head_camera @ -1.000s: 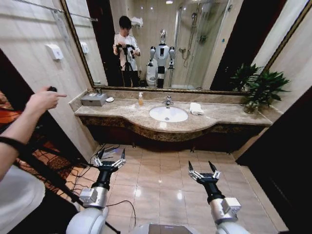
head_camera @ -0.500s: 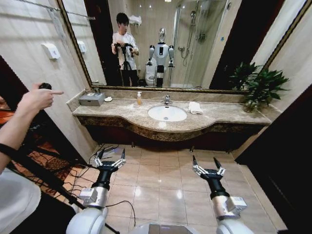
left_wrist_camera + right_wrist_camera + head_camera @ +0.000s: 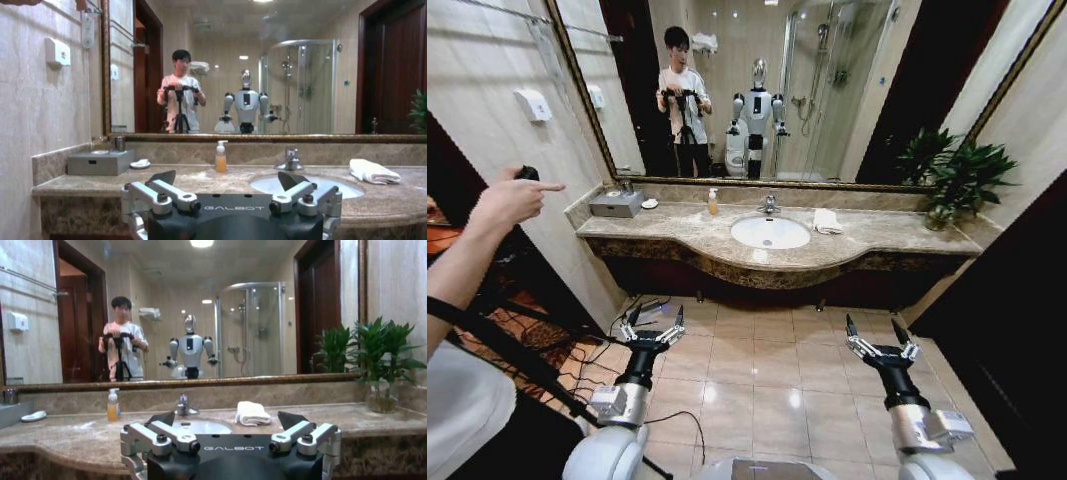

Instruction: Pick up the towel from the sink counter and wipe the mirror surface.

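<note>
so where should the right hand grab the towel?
Likely from above: the towel lies folded flat on the sink counter, right of the basin. Pinch the raised folded edge facing the counter front. The right hand, open, is nearer than the left hand.

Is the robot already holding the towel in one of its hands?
No: the folded white towel lies on the counter beside the basin, while both open hands, left and right, hover over the floor.

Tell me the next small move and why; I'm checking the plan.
Probably drive closer to the counter. The towel lies folded right of the basin, while both open hands, left and right, hang over the floor, well short of it.
</note>
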You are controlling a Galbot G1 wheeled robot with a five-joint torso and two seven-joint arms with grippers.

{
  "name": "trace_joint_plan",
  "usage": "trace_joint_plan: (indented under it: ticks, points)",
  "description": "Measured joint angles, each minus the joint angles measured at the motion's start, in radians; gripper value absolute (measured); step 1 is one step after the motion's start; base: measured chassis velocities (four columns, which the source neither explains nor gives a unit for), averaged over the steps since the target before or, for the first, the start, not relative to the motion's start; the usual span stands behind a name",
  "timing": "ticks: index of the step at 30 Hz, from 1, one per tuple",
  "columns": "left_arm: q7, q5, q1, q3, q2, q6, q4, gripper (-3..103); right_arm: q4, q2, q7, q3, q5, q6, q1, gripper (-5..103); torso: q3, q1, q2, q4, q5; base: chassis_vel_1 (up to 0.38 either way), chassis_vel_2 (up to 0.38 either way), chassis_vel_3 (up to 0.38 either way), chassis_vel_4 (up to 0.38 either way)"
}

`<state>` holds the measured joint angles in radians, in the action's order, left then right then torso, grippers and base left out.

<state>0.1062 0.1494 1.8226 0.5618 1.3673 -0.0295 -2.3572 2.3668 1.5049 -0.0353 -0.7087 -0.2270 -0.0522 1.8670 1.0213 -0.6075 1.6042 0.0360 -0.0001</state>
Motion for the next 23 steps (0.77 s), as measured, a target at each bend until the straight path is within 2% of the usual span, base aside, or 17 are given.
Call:
trace_joint_plan:
  ticks: [6, 23]
  points:
    - [0.000, 0.000, 0.000, 0.000, 0.000, 0.000, 0.000, 100, -0.007, 0.000, 0.041, 0.032, 0.016, -0.008, 0.002, 100, 0.000, 0.000, 0.000, 0.0000, 0.0000, 0.000, 0.000, 0.000, 0.000]
    - [0.000, 0.000, 0.000, 0.000, 0.000, 0.000, 0.000, 100, -0.007, 0.010, 0.039, 0.082, 0.044, 0.018, -0.019, 100, 0.000, 0.000, 0.000, 0.0000, 0.0000, 0.000, 0.000, 0.000, 0.000]
